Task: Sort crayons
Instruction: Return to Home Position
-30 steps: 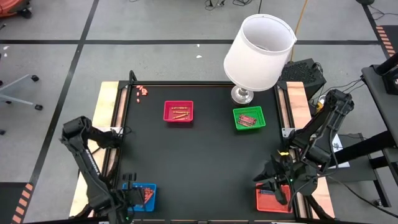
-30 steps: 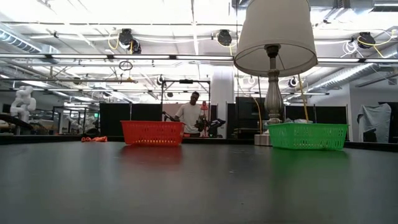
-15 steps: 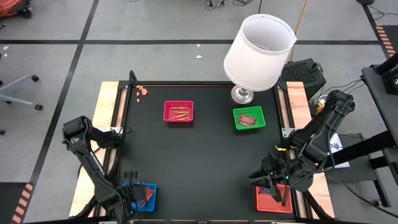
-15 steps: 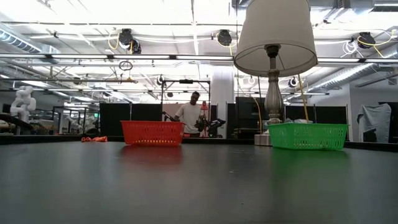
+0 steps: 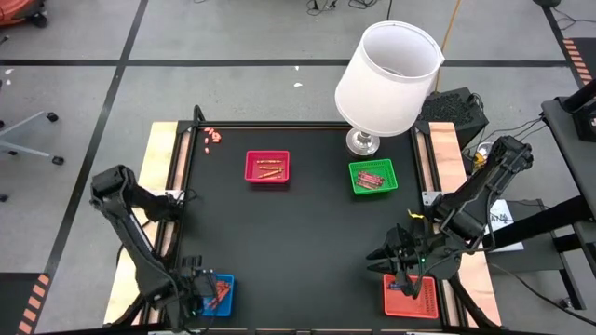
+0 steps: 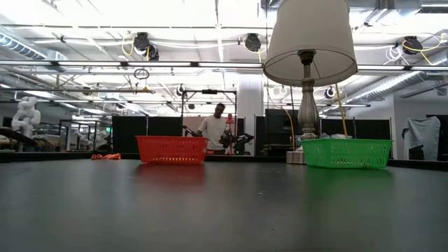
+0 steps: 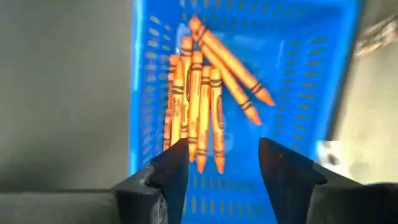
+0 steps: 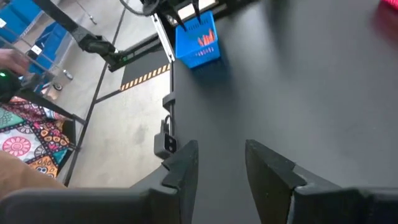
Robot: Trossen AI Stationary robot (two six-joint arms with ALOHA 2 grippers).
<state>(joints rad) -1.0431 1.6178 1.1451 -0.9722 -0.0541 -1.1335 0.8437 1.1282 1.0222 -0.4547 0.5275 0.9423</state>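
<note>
Several orange crayons (image 7: pixel 199 112) lie side by side on the floor of the blue tray (image 7: pixel 143 93) at the table's near left corner. My left gripper (image 7: pixel 224 168) hangs straight above them, pointing down, open, with nothing between its fingers. My right gripper (image 8: pixel 221 165) is open and holds nothing; it hovers at the near right, by the far left corner of a red tray (image 5: pixel 414 300). A few loose crayons (image 5: pixel 212 137) lie on the table at its far left corner. More crayons lie in the far red tray (image 5: pixel 267 167) and the green tray (image 5: pixel 372 177).
A white-shaded lamp (image 5: pixel 386 79) stands on the far edge beside the green tray (image 6: pixel 346 152). The black table's middle (image 5: pixel 298 233) holds nothing. A person (image 6: pixel 213 129) stands in the room far behind the table.
My right gripper has swung a little from over the near red tray toward the table's left. My left gripper has sunk slightly over the blue tray.
</note>
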